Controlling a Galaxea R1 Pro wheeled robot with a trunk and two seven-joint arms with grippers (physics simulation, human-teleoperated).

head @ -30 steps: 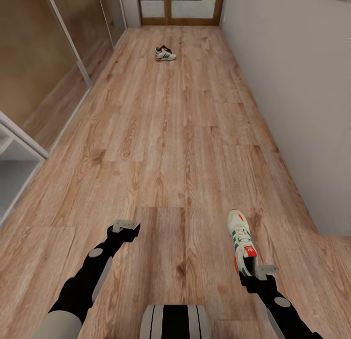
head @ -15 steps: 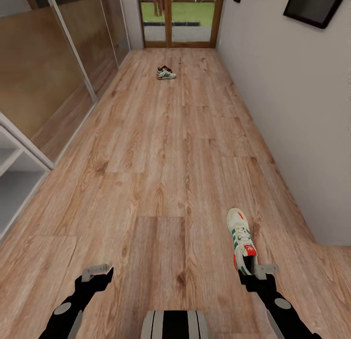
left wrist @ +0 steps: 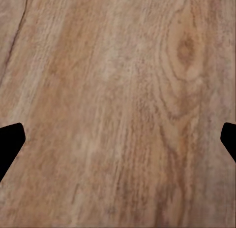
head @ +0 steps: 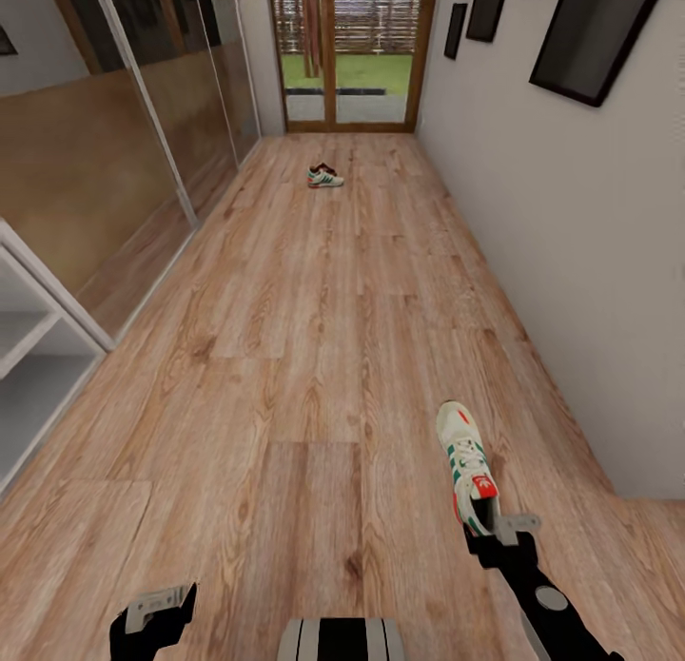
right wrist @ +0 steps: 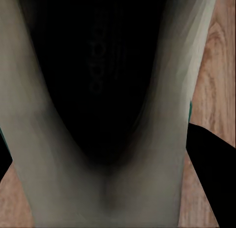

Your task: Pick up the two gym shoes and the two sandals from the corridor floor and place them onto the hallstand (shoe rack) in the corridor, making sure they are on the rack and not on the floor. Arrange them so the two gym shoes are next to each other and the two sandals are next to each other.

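One gym shoe (head: 464, 456), cream with green stripes and a red tongue patch, is held by its heel in my right gripper (head: 492, 533), toe pointing down the corridor. The right wrist view looks into that gym shoe's dark opening (right wrist: 108, 90), with a black finger (right wrist: 211, 159) on each side of it. The other gym shoe (head: 324, 176) lies far off on the corridor floor (head: 314, 357) near the glass doors, with a small dark brown shape behind it that is too small to identify. My left gripper (head: 152, 612) hangs low at the left, open over bare planks (left wrist: 118, 139).
A white shelf unit (head: 33, 352) stands at the left edge; I cannot tell whether it is the hallstand. Glass panels (head: 114, 157) line the left wall. A white wall with dark frames (head: 590, 33) runs along the right. Glass doors (head: 347, 52) close the far end.
The head view has tilted up, showing more of the far end. My left arm has drawn back toward the lower edge. The right gripper still holds the gym shoe in the same place.
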